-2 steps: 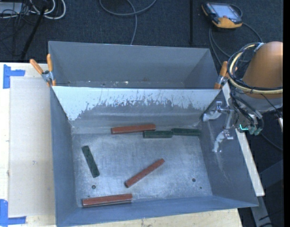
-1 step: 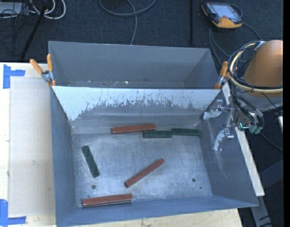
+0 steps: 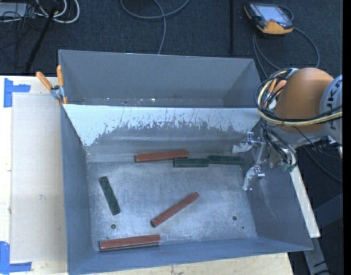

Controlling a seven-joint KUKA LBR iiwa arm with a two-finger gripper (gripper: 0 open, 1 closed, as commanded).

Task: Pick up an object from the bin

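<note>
Reaching into the grey metal bin (image 3: 164,85) from the right and holding the tool (image 3: 248,164) by the right wall, fingertips spread apart and clamping nothing. Straddling, as seen from above, the right end of a dark green stick (image 3: 225,160), with contact impossible to tell. Counting six sticks on the bin floor: three dark green, three red-brown. Finding the second green stick (image 3: 190,162) end to end with the first and the third green stick (image 3: 109,195) tilted at left. Finding the upper red-brown stick (image 3: 161,156) just beside the green pair, the slanting red-brown stick (image 3: 174,208) mid-floor and the lowest red-brown stick (image 3: 129,243) along the near wall.
</note>
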